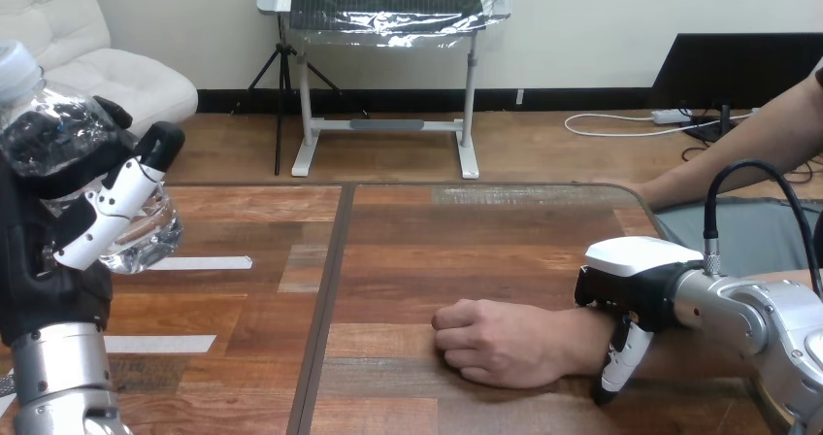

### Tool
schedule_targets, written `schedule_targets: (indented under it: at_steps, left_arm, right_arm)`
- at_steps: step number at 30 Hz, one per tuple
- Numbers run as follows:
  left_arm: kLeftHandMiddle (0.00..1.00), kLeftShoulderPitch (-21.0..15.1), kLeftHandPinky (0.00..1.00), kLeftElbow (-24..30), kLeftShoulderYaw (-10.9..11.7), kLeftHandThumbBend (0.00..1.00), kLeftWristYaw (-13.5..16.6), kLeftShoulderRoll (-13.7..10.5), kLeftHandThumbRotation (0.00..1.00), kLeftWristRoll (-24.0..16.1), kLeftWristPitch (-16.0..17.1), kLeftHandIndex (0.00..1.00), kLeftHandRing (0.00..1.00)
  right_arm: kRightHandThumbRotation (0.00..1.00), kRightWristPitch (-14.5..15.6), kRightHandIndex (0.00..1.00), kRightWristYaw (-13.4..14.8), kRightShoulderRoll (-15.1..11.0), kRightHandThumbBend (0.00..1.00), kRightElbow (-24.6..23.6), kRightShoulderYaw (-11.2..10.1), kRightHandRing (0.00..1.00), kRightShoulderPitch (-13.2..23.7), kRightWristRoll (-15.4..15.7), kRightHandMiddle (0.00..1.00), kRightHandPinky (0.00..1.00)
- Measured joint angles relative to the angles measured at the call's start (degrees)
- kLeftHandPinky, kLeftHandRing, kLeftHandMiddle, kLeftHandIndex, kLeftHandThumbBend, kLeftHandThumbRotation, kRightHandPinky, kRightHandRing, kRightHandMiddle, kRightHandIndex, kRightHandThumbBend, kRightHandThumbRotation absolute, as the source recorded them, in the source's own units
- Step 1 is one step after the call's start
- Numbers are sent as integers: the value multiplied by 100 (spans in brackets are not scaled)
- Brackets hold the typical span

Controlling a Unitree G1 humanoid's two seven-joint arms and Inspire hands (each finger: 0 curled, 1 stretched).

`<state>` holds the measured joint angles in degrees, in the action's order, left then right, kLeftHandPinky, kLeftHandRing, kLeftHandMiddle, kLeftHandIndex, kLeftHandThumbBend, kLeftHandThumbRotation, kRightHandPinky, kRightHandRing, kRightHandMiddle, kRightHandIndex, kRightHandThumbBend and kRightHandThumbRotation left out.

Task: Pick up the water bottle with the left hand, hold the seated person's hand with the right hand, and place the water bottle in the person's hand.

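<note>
Your left hand [92,212] is clamped round the bottle [44,129], raised off the table [437,231]; your right hand [636,270] grips the person's wrist [582,343].
The right hand's fingers curl over the wrist. The person's hand [500,343] lies just past them, toward your left hand, closed in a fist with knuckles up. Pickup and hold look done, and the handover is the step left. Carry the bottle across to your right hand and lower it, but the fist likely must turn and open first. Tape strips [199,262] lie below the left hand. The person's other arm [738,153] rests beyond the right hand, clear of the path.
</note>
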<state>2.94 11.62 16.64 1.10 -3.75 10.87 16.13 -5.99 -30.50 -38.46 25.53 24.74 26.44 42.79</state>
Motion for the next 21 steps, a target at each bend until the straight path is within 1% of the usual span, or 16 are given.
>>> schedule_targets:
  at_steps: [7, 11, 17, 21]
  left_arm:
    - [31, 4, 20, 0, -1, 46, -3, 0, 0, 4, -1, 37, 26]
    - [31, 4, 20, 0, -1, 46, -16, 0, 0, 16, -1, 37, 26]
    - [31, 7, 20, 0, 0, 46, -28, 1, 0, 59, -1, 37, 25]
    - [31, 9, 20, 0, 0, 46, -36, 1, 0, 79, -1, 37, 25]
  right_arm:
    - [10, 51, 31, -1, 0, 85, -24, 7, 21, -3, 7, 29, 14]
    - [9, 89, 29, 13, 1, 86, -39, 8, 19, -6, 11, 27, 13]
    - [5, 58, 26, 212, 1, 87, -33, 5, 16, -35, 12, 24, 11]
    - [5, 23, 25, 346, 0, 86, -31, 10, 15, -58, 38, 23, 9]
